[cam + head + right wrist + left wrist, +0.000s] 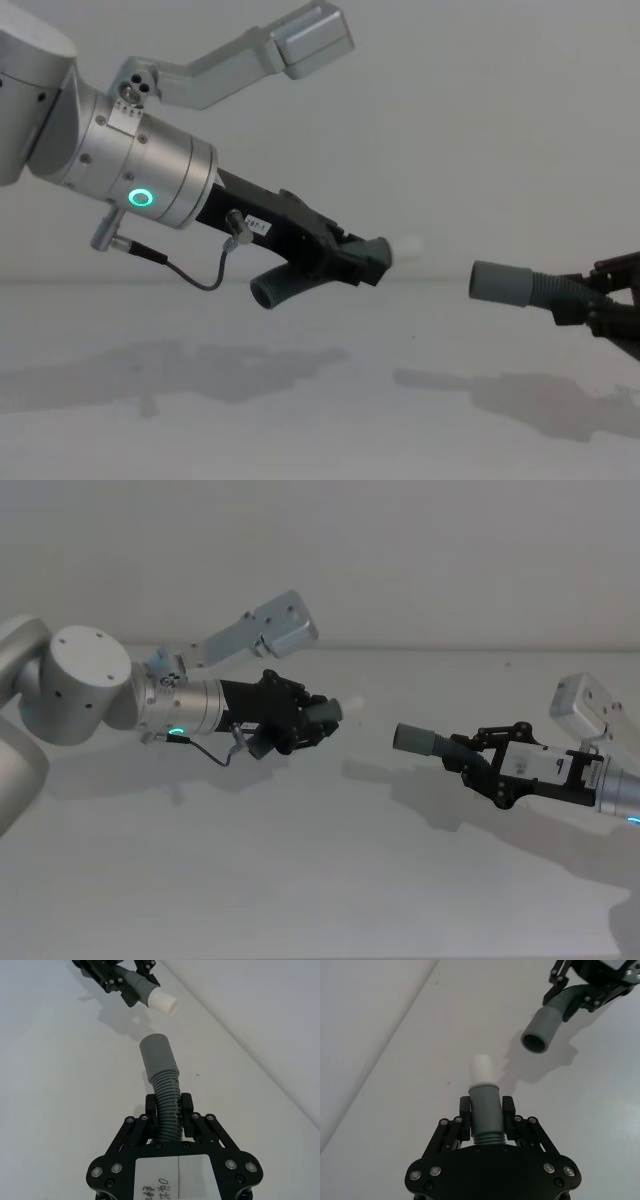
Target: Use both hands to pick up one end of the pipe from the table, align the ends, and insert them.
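Note:
Both pipe pieces are held in the air above the white table [300, 880]. My left gripper [312, 718] is shut on one piece [485, 1110], whose grey collar ends in a white tip [482, 1067] pointing right. My right gripper [472, 756] is shut on the ribbed part of the other piece [167, 1095]. Its wide grey collar [418, 739] points left with the open mouth [536, 1042] facing the white tip. A gap separates the two ends, and the right collar hangs slightly lower in the head view. In the chest view the left piece's dark curved end [272, 291] sticks out below the left gripper [362, 260].
A pale wall rises behind the table's far edge [450, 648]. Silver camera housings ride on the left wrist [270, 628] and the right wrist [585, 705]. Arm shadows [430, 790] fall on the table.

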